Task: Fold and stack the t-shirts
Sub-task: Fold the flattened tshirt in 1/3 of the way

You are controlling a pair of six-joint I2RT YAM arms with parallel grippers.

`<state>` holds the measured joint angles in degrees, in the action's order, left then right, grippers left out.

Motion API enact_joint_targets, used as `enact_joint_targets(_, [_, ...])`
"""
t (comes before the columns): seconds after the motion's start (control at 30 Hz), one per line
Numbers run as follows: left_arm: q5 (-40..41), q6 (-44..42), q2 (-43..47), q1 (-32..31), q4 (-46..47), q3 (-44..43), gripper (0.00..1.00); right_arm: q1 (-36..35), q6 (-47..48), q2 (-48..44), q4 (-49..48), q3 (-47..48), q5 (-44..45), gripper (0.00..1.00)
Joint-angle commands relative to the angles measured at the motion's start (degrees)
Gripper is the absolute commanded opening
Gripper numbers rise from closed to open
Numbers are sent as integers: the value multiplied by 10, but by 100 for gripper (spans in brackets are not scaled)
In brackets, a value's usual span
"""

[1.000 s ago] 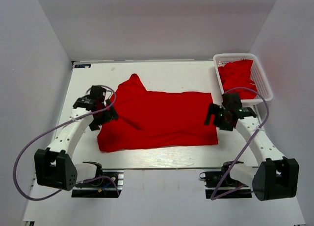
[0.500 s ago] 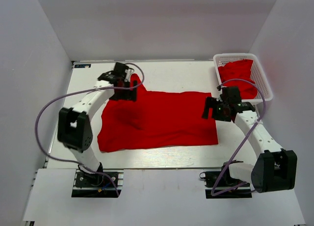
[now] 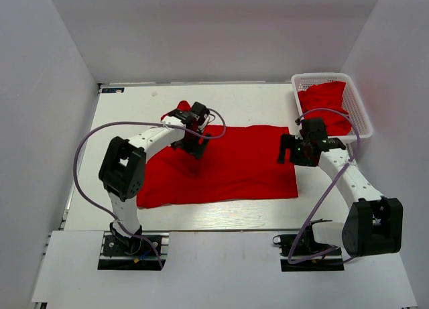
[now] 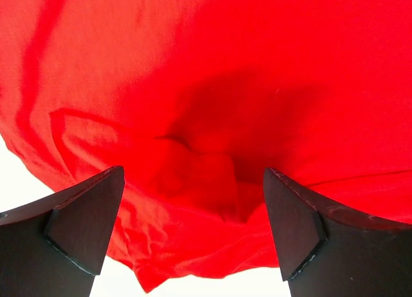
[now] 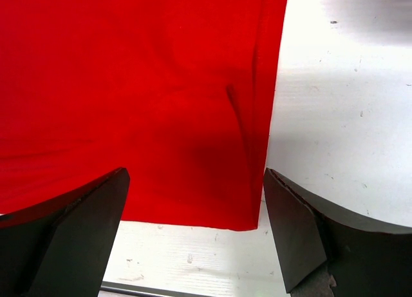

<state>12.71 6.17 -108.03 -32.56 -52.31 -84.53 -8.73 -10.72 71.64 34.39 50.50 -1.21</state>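
One red t-shirt [image 3: 234,165] lies spread across the table, its left side rumpled and a sleeve poking out at the far left. More red t-shirts [image 3: 323,102] are heaped in the basket. My left gripper [image 3: 198,144] hovers open over the spread shirt's upper left part. In the left wrist view the left gripper [image 4: 193,229] has wrinkled cloth [image 4: 212,116] and its ragged edge below the wide-apart fingers. My right gripper [image 3: 289,152] stands open at the shirt's right edge. The right gripper [image 5: 193,236] straddles the shirt's corner [image 5: 193,116], gripping nothing.
A white lattice basket [image 3: 357,111] stands at the far right corner of the white table [image 3: 255,101]. Bare table surface [image 5: 341,116] shows just right of the shirt's edge. Grey walls close in on three sides. Purple cables loop off both arms.
My left arm has swung from the shirt's left side up and rightward, over the shirt's upper left part. The right gripper has edged slightly farther along the shirt's right edge. Both stay open.
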Motion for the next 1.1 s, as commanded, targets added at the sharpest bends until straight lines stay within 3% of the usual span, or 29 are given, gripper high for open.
enact_joint_targets(0.0, [36,-7,19,-9,-6,20,98,-1,10,-5,-11,9,10,90])
enact_joint_targets(0.23, [93,7,-20,-35,-45,0,95,0,9,-4,-6,6,35,90])
enact_joint_targets(0.43, [94,2,-14,-46,-39,20,91,-1,4,-10,-4,4,48,90])
enact_joint_targets(0.53, [108,8,-20,-46,-45,20,79,1,3,-11,-4,4,52,90])
enact_joint_targets(0.77, [150,20,-37,-51,-57,25,76,-1,-1,-18,-5,1,66,90])
enact_joint_targets(0.97, [173,34,-42,-51,-62,15,56,0,-4,-17,-2,1,73,90])
enact_joint_targets(1.07, [162,34,-47,-51,-56,9,35,0,-4,-19,-2,1,74,90])
